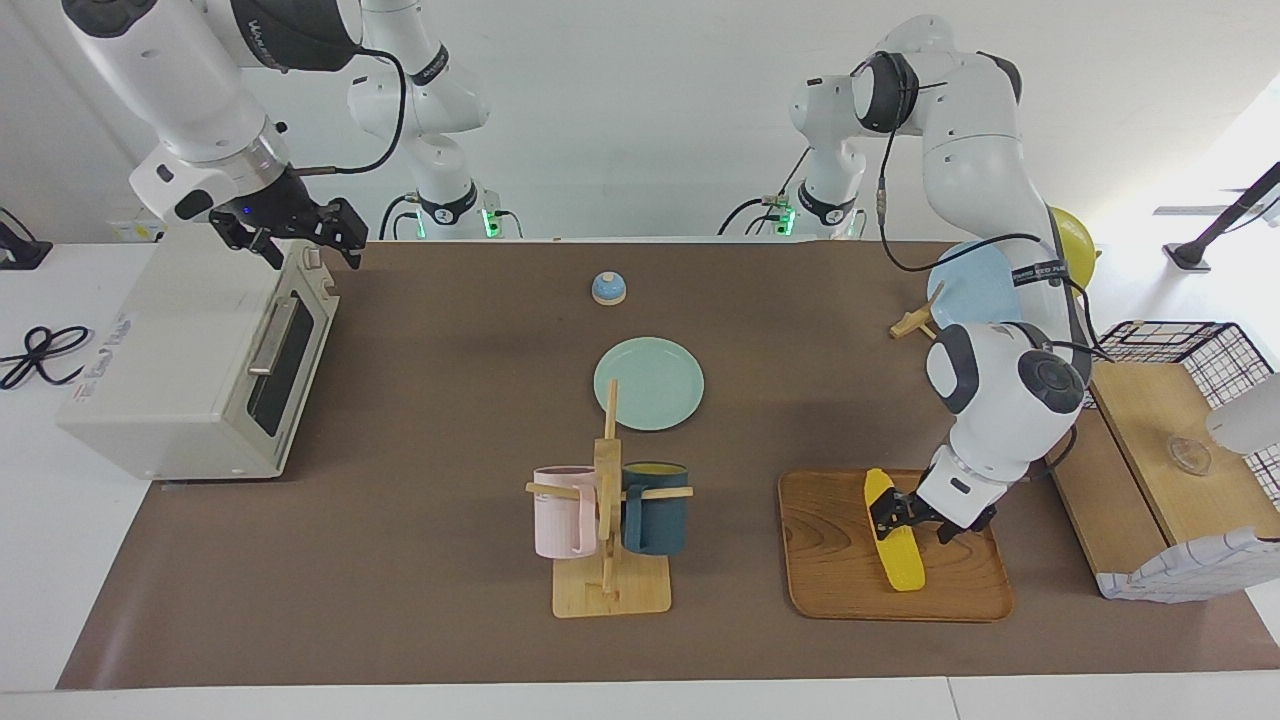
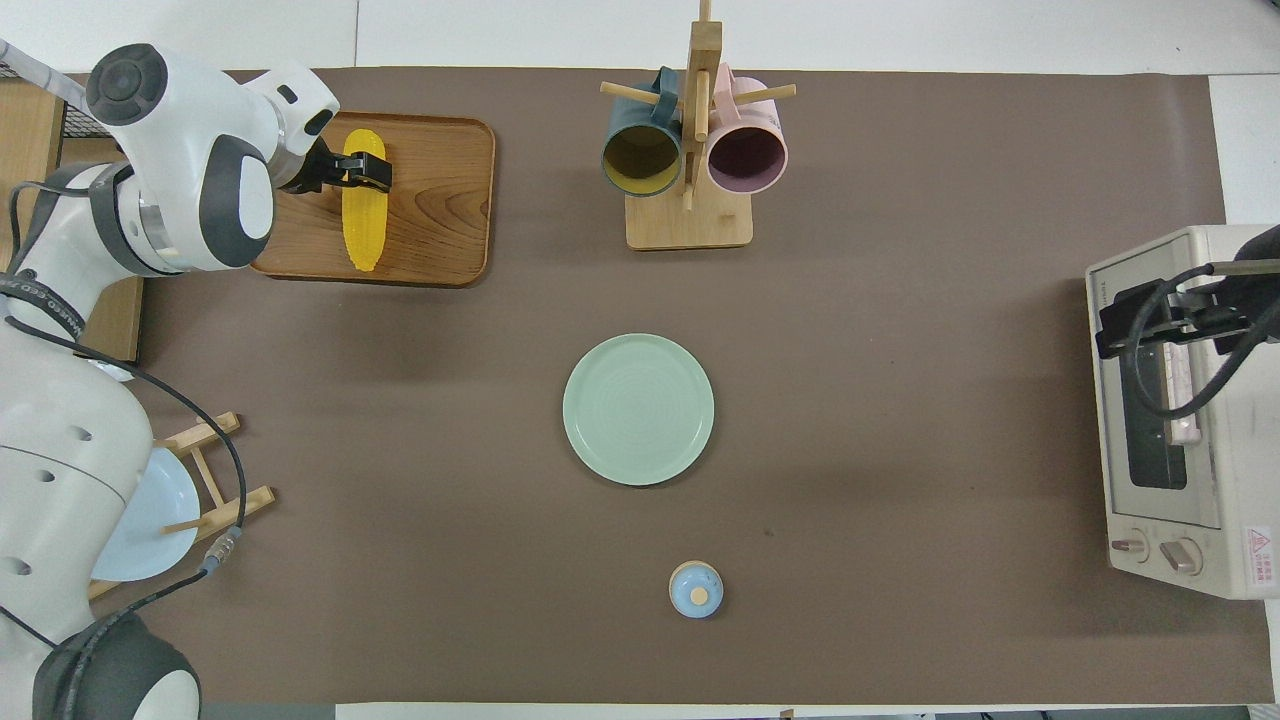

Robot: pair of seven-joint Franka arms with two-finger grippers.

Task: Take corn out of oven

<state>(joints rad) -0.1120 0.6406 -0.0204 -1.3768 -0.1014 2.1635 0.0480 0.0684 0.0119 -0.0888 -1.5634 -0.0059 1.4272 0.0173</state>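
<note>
Yellow corn (image 1: 893, 529) on wooden tray (image 1: 830, 560), left pincer (image 1: 908, 512) spread astride it; right pincer (image 1: 303, 240) spread over oven (image 1: 180, 360)

One corn (image 1: 893, 531) lies on one wooden tray (image 1: 835, 560). One oven (image 1: 190, 360) sits at a counter (image 1: 450, 420) end. Two mugs, one pink (image 1: 562, 511) and one dark blue (image 1: 655, 507), hang on one rack (image 1: 608, 560). One green plate (image 1: 648, 383), one bell (image 1: 608, 288), one wire basket (image 1: 1190, 350).

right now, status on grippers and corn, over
Left gripper open around corn, which lies on wooden tray. Right gripper open above oven, door closed. Nothing in the way.
</note>
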